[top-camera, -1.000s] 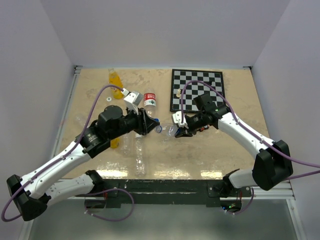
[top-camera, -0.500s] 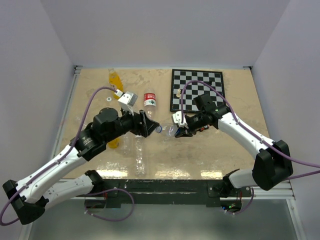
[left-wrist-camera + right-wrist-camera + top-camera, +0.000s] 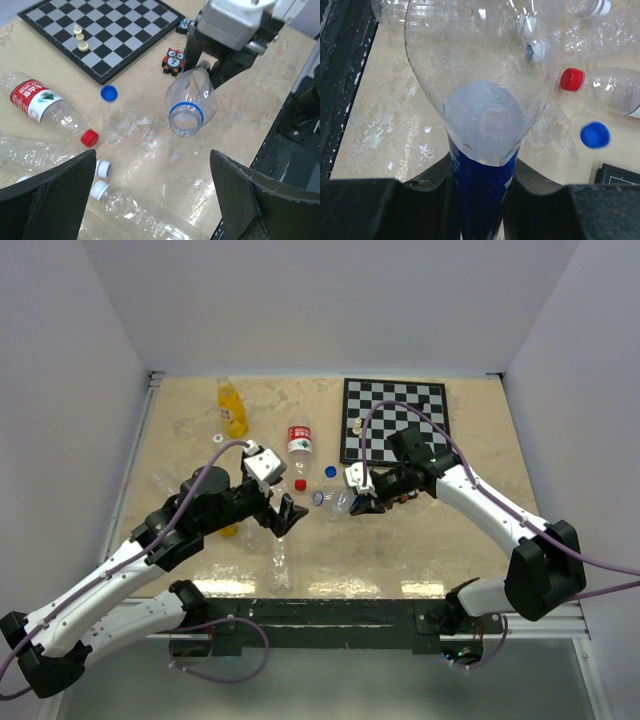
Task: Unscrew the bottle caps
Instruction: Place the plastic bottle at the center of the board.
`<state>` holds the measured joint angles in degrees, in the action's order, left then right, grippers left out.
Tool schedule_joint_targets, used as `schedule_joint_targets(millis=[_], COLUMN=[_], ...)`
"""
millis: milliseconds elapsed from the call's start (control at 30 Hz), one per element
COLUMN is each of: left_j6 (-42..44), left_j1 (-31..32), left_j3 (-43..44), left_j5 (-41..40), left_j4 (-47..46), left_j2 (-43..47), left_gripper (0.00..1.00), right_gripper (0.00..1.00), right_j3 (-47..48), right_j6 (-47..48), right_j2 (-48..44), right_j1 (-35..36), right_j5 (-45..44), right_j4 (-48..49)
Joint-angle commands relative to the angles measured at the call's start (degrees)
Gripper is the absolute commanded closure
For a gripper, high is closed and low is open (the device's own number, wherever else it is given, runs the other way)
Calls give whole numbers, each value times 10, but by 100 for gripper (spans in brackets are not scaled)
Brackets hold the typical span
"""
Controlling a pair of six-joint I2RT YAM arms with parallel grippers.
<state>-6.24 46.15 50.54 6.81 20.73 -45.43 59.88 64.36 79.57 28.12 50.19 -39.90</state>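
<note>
My right gripper (image 3: pixel 360 500) is shut on a clear bottle (image 3: pixel 340 500) with a blue label (image 3: pixel 482 185) and holds it above the table, neck pointing left. The bottle's mouth (image 3: pixel 186 119) is uncapped, with a blue ring round the neck. A loose blue cap (image 3: pixel 330 471) (image 3: pixel 109 93) (image 3: pixel 595 135) lies on the table near the chessboard. My left gripper (image 3: pixel 285 515) (image 3: pixel 150 200) is open and empty, a short way left of the mouth. An orange bottle (image 3: pixel 232 408) stands at the back left; a second one (image 3: pixel 230 530) is mostly hidden under my left arm.
A red-labelled bottle (image 3: pixel 300 440) with a red cap (image 3: pixel 90 138) lies mid-table. Clear unlabelled bottles (image 3: pixel 278 552) with white caps (image 3: pixel 102 169) lie under my left gripper. A chessboard (image 3: pixel 395 420) holding white pieces sits at the back right, with an owl toy (image 3: pixel 173 60) beside it.
My left gripper has opened and drawn back towards the near left, away from the bottle's neck. A blue cap now lies loose on the table. The right arm has not moved.
</note>
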Motion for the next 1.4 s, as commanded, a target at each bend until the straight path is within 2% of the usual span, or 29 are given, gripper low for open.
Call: schedule_joint_targets(millis=[0,433,533,700,800,1000,1200,1367], left_j6=[37,0,-57,-192,-235,-254,-241,-237], left_j1=[1,0,0,0,0,1,2,3], left_j3=[-17,-54,-95,-206,-236,-257,-224,-214], left_j5=[-2,22,25,46,30,36,29,10], left_j4=[-11,-73,-134,-315,-381,-519,-548,-547], left_j2=[-4,45,71,108,89,17,-71,-97], left_gripper=[0,0,0,0,0,0,2,12], right_gripper=[100,100,100,100,100,100,100,100], right_j3=[10,11,12,9,7,2,2,2], right_j6=[3,-3,-19,-76,-104,-134,-139,-140], right_j2=[2,3,7,19,23,26,28,28], right_j1=[3,3,3,2,2,3,2,3], right_j5=[5,14,31,58,72,90,90,88], right_j4=[0,2,9,44,59,77,80,82])
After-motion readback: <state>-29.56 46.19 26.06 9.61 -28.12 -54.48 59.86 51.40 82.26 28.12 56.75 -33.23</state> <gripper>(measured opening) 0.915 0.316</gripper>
